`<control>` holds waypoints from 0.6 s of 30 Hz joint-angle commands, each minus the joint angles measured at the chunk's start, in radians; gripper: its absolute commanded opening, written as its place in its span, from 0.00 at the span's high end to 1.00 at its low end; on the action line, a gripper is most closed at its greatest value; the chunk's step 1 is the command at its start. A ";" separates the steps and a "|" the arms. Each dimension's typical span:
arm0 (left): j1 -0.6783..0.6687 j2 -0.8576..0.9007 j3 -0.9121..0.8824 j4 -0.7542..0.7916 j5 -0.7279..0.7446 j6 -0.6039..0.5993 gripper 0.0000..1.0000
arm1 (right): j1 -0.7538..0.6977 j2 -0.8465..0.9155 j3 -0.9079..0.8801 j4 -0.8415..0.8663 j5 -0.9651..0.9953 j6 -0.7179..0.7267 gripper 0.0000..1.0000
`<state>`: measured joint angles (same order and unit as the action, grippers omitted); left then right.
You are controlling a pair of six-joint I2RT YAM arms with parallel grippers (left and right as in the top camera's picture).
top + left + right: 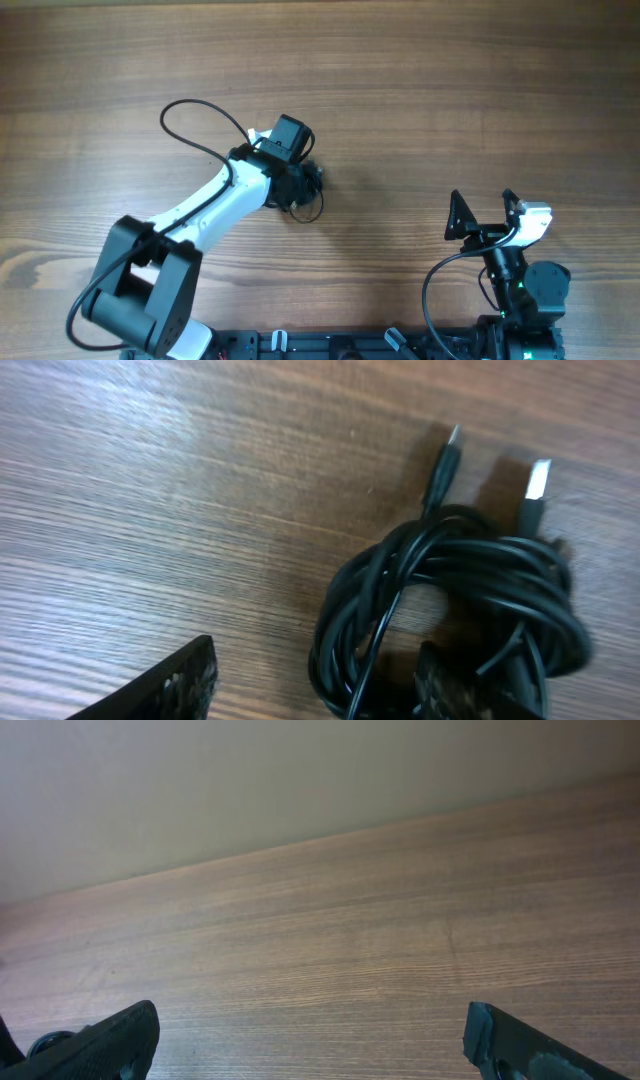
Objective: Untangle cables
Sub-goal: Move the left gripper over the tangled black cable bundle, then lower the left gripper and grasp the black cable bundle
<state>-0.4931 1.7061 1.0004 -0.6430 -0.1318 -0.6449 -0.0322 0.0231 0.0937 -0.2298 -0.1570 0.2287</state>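
- One knotted bundle of cables [470, 560] lies on the table [420, 80], just left of centre as seen from overhead.
- Long axis: in the left wrist view the coil is a flattened oval running from 9 o'clock to 3 o'clock.
- Plug ends: a small black plug [450, 445] and a silver-tipped plug [537, 478] leave the coil on its 12 o'clock side. They lie side by side without touching, and both point between 12 and 1 o'clock.
- The left gripper [315, 688] has its jaws spread. One finger [180, 680] is over bare wood at 8 o'clock of the coil and the other is among the lower strands. I cannot tell whether it touches them.
- The right gripper [484, 210] has its jaws spread wide around nothing. It is at 3 o'clock of the bundle and well apart from it.
- Surface: brown wood, with the grain running 9 to 3 o'clock in the overhead view.
- Room: a plain pale wall [250, 790] rises behind the table's far edge.
- A thick black cable [164, 120] loops off the left arm [210, 205] at 10 o'clock of its gripper.
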 commanded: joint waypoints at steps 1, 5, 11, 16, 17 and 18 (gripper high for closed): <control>-0.005 0.038 0.014 0.011 0.021 0.011 0.43 | 0.006 0.001 0.000 0.005 -0.017 -0.017 0.00; -0.006 0.039 0.014 0.021 0.063 0.011 0.43 | 0.006 0.002 0.000 0.005 -0.017 -0.018 0.00; -0.023 0.045 0.013 0.062 0.071 0.012 0.42 | 0.006 0.002 0.000 0.005 -0.017 -0.017 0.00; -0.023 0.045 0.004 0.096 0.071 0.012 0.42 | 0.006 0.002 0.000 0.005 -0.017 -0.017 0.00; -0.023 0.045 -0.006 0.108 0.071 0.012 0.43 | 0.006 0.002 0.000 0.005 -0.017 -0.017 0.00; -0.023 0.045 -0.018 0.126 0.072 0.012 0.45 | 0.006 0.002 0.000 0.005 -0.017 -0.017 0.00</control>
<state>-0.5106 1.7367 0.9997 -0.5461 -0.0757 -0.6407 -0.0322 0.0231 0.0937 -0.2302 -0.1570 0.2291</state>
